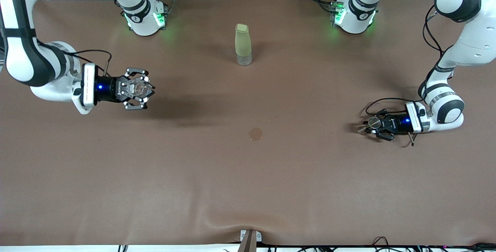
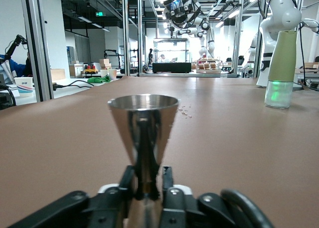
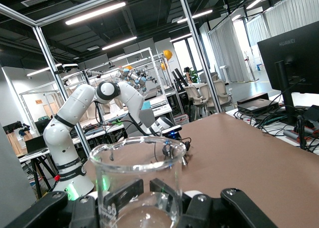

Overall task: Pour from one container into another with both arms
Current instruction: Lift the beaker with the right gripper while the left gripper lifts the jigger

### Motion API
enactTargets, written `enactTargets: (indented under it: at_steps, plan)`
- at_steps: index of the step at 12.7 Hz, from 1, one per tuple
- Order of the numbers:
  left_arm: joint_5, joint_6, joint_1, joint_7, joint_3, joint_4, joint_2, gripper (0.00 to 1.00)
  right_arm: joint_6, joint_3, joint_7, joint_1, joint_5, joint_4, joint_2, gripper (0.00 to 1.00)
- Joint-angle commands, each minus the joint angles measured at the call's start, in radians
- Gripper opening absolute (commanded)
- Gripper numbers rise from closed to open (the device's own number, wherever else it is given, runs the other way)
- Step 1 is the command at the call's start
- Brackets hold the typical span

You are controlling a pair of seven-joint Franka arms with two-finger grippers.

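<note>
nearest, left gripper (image 1: 372,125) clamps a steel jigger (image 1: 374,122); right gripper (image 1: 136,88) clamps a glass beaker (image 1: 135,87), well apart; pouring remains.

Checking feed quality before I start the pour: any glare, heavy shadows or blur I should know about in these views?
Front view: even light, with a soft dark shadow on the table beside the right gripper. Left wrist view: the metal cup in the left gripper shows bright reflections; the background is backlit. Right wrist view: the clear glass beaker is see-through with rim glare; ceiling lights flare.
</note>
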Motion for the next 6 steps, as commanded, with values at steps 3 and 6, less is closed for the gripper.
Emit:
enactTargets:
  at_steps: [3,6]
  plan:
    - [-0.002,0.003,-0.023,0.016,0.001,0.048,0.013,0.00,0.038,-0.019,0.019,0.032,0.033,-0.130,-0.131,0.00]
    - [-0.001,-0.011,-0.041,-0.002,-0.003,0.048,0.003,0.00,0.045,-0.019,0.018,0.061,0.033,-0.148,-0.153,0.00]
